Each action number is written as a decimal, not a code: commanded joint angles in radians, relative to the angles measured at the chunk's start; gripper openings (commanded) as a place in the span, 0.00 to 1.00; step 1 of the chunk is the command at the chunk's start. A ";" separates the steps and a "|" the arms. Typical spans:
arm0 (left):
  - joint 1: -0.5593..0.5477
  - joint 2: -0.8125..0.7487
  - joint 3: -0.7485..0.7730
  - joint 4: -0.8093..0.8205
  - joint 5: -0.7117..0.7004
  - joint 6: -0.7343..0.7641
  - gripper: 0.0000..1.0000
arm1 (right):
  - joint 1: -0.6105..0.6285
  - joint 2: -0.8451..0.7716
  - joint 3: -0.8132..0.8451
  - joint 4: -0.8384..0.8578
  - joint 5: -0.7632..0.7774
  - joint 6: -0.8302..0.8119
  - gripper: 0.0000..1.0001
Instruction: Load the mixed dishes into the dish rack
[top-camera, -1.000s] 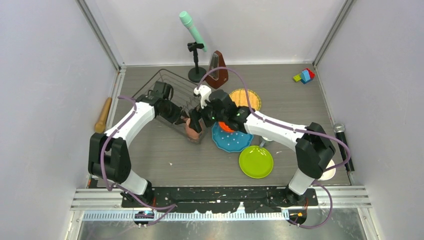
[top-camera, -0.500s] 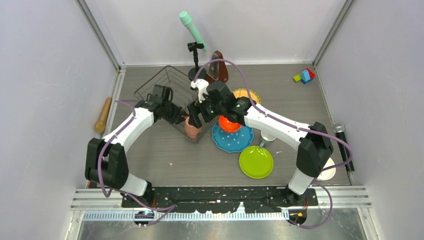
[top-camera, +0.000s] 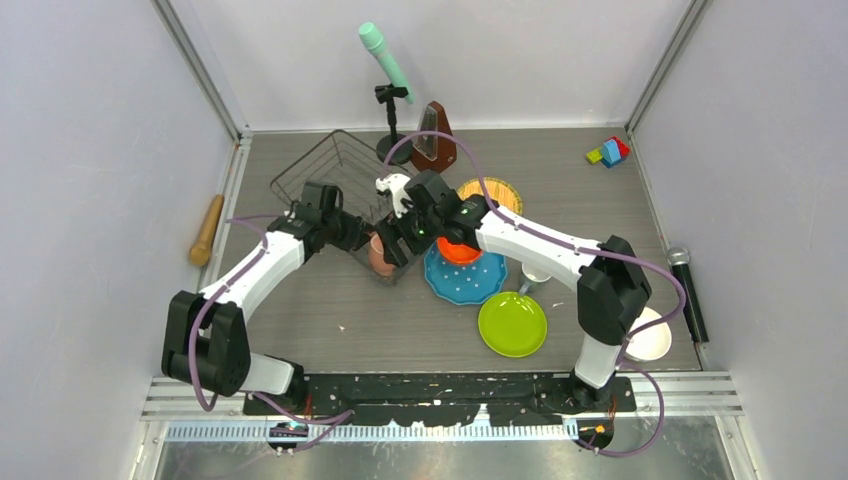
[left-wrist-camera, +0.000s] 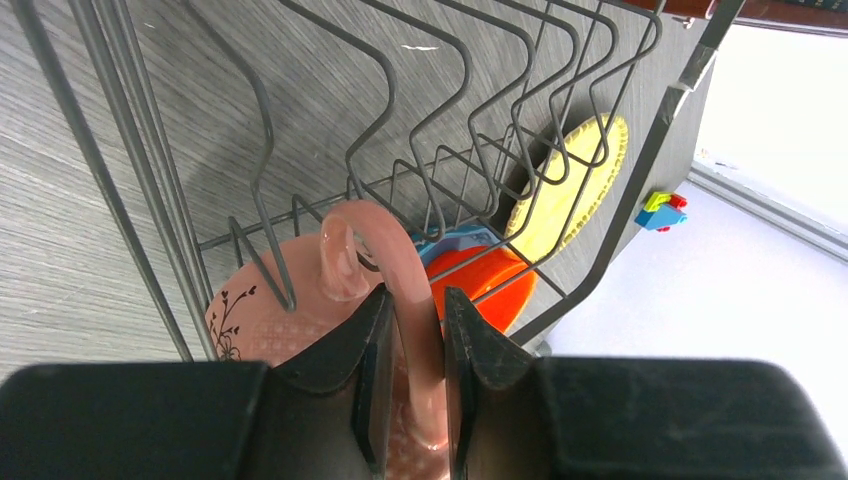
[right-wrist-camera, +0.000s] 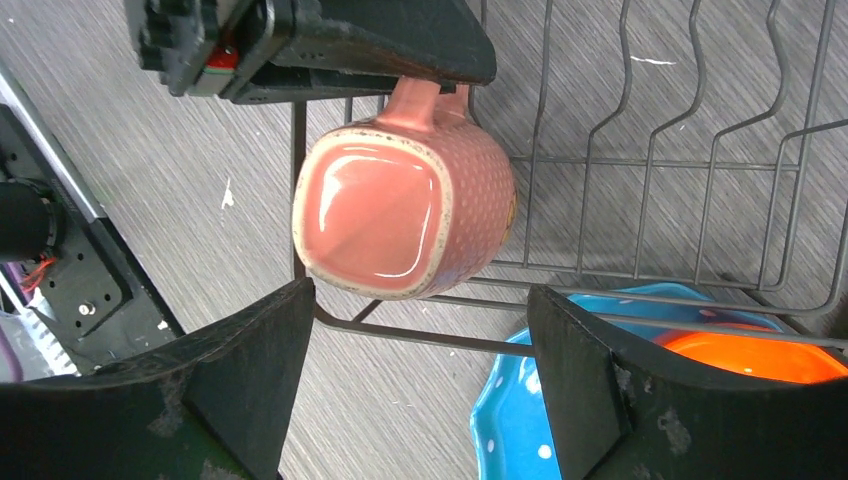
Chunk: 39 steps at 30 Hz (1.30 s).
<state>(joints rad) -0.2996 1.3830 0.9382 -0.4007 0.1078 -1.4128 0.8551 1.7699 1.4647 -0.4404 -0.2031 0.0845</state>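
Pinkish-tan mug (right-wrist-camera: 405, 210), handle clenched in your left jaws, is still at the dish rack's (top-camera: 325, 165) near corner; your right jaws hover over it, released. Placement pending.

The right arm (top-camera: 608, 300) (upper link) partly hides the white bowl (top-camera: 656, 340).

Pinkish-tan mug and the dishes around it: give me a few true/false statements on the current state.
1. The left gripper is shut on the handle of the pinkish-tan mug. True.
2. The right gripper grips the mug's rim. False: it is open and not touching the mug.
3. The orange bowl sits on the blue dotted plate. True.
4. The lime-green plate stands in the dish rack. False: it lies flat on the table, outside the rack.
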 joint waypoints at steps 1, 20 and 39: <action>-0.018 -0.046 0.002 0.115 0.019 -0.004 0.00 | -0.001 0.001 0.044 -0.005 0.024 -0.068 0.83; -0.030 0.002 -0.063 0.227 0.084 0.023 0.00 | -0.029 0.016 0.031 0.080 0.079 -0.232 0.66; -0.030 0.002 -0.037 0.167 0.034 0.012 0.00 | -0.041 0.041 0.086 0.075 0.035 0.175 0.98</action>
<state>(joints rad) -0.3256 1.4155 0.8642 -0.0933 0.1703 -1.4288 0.7807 1.8263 1.5223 -0.4793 -0.2699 0.0902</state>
